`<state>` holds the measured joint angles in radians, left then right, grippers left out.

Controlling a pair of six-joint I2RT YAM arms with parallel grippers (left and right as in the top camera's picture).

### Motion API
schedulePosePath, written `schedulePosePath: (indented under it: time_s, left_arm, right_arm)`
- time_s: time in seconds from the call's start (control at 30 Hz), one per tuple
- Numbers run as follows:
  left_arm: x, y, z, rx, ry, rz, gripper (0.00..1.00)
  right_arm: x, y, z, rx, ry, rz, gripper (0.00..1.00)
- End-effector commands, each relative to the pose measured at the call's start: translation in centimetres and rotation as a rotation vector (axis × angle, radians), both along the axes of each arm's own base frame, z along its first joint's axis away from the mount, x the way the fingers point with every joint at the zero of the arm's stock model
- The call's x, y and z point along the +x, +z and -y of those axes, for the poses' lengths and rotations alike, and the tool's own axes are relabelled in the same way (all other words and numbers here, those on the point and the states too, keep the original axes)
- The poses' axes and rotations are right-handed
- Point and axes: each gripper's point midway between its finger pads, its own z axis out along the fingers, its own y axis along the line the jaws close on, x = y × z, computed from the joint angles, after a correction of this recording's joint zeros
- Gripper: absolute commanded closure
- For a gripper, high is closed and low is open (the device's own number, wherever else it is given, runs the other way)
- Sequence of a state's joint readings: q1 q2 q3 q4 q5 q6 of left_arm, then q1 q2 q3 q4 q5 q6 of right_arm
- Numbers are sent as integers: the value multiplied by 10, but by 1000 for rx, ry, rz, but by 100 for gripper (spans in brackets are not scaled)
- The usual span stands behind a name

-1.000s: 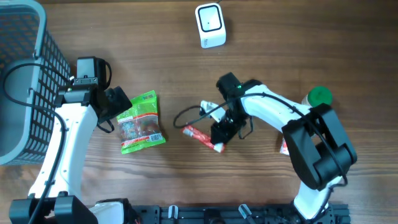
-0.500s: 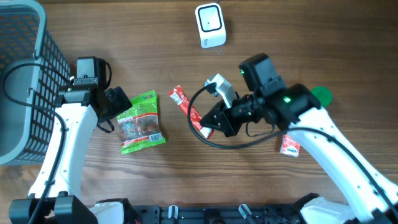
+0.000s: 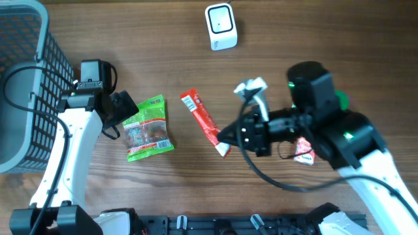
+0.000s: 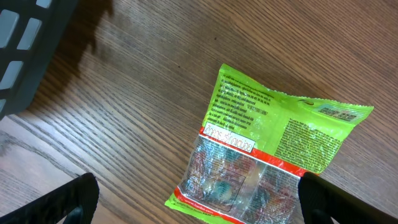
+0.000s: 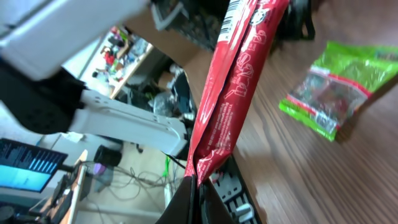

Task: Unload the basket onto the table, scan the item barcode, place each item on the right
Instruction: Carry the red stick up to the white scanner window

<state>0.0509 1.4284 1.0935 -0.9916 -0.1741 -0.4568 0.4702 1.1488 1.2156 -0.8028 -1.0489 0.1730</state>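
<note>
**Overhead view.** The right gripper (image 3: pixel 227 138) is closed on the lower end of the red stick packet (image 3: pixel 202 119). The packet runs from the pinch up and to the left, and its free end lies between the green snack bag (image 3: pixel 149 128) and the right arm. The white scanner (image 3: pixel 221 26) stands near the far edge of the table (image 3: pixel 163 52), well apart from the packet. The left gripper (image 3: pixel 125 109) sits at the left edge of the green snack bag with its jaws spread wide and holds nothing. A dark mesh basket (image 3: pixel 23 85) occupies the left end of the table. A green-capped bottle (image 3: pixel 338 100) and a small red-and-white sachet (image 3: pixel 304 154) lie beside the right arm.

**Left wrist view.** The two dark fingertips (image 4: pixel 78 198) stand at the lower corners of the frame, fully apart, with nothing between them. The green snack bag (image 4: pixel 273 155) lies flat on the wood ahead, and a corner of the basket (image 4: pixel 25 37) shows at upper left.

**Right wrist view.** The fingers (image 5: pixel 193 202) meet tightly on the crimped end of the red stick packet (image 5: pixel 239 81). The packet rises away from them, clear of the table, and printed black bars show near its far end. The green snack bag (image 5: pixel 339 84) lies on the table to the right.
</note>
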Motion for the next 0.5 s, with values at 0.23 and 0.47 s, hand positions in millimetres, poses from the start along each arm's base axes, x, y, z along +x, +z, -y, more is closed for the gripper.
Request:
schedulePosePath:
  time_s: [0.23,0.47]
  left_arm:
    - [3,5,-1,1,-4,16,0]
    - [3,5,-1,1,-4,16,0]
  right_arm:
    - [67,-65,52,-376,-423,56,96]
    - [125,-157,75,-692,-540,19,96]
